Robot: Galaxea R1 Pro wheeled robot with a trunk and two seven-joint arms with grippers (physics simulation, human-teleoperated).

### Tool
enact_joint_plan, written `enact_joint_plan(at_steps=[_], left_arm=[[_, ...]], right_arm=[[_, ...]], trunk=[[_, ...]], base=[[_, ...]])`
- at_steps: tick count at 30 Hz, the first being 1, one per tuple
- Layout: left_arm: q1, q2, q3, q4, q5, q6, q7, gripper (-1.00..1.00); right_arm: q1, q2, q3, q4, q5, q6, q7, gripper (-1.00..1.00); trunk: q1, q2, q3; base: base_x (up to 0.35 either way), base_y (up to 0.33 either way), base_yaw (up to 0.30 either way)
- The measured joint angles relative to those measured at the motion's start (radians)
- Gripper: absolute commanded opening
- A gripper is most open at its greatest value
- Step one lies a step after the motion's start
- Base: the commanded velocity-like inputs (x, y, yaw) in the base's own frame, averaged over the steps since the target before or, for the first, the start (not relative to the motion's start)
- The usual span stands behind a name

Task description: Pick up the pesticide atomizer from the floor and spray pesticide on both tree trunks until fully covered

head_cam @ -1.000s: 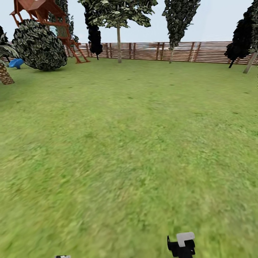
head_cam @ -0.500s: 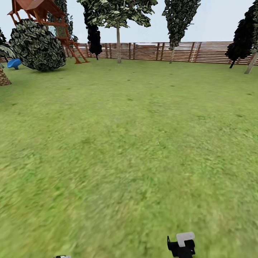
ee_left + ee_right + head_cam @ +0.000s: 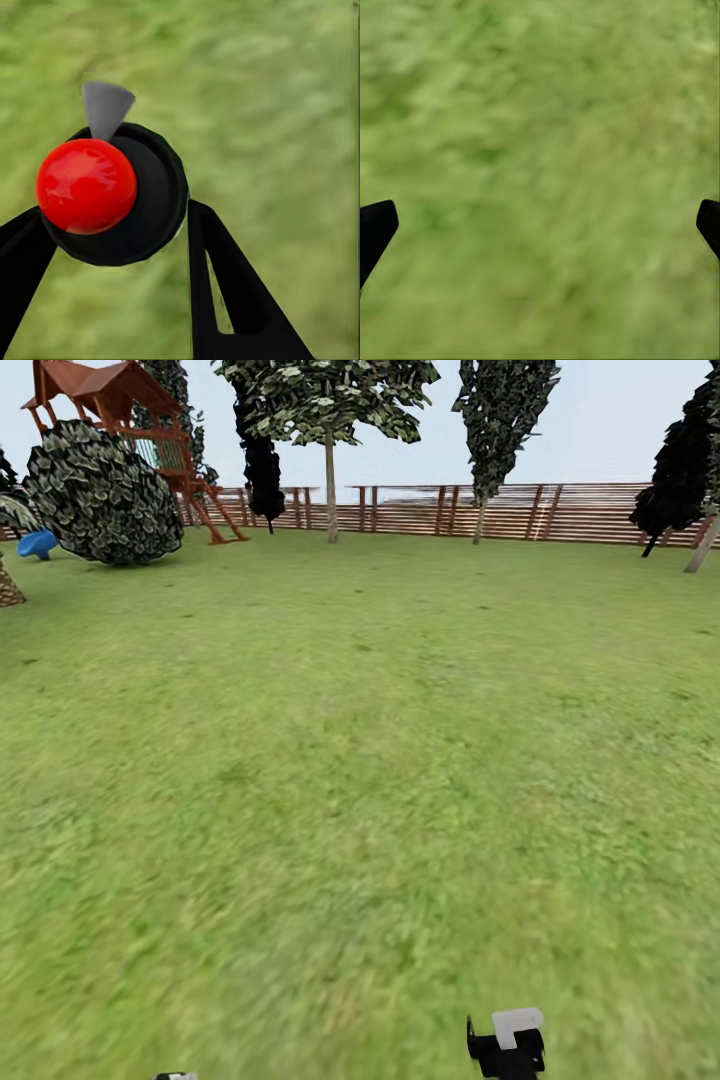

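1. The garden lawn (image 3: 360,780) spreads wide in front of you, ringed at the far side by the slatted fence (image 3: 560,512); you are in transit, well short of any trunk.
2. One straight grey-tan tree (image 3: 330,485) stands just in front of the fence, and I judge it a target; no spray shows on its trunk, so both trees are left to do.
3. The pickup looks done: your left end effector (image 3: 120,225) is clenched on the pesticide atomizer (image 3: 112,191), red cap and grey nozzle over grass.
4. Your right end effector (image 3: 540,225) is released, fingertips spread wide, holding nothing.
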Motion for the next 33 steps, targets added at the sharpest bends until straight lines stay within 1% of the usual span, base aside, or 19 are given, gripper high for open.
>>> enact_joint_plan(at_steps=[33], left_arm=[[0.000, 0.000, 0.000, 0.000, 0.000, -0.001, 0.001, -1.00]], right_arm=[[0.000, 0.000, 0.000, -0.001, -0.001, 0.000, 0.000, 1.00]], trunk=[[0.000, 0.000, 0.051]], base=[[0.339, 0.000, 0.000]])
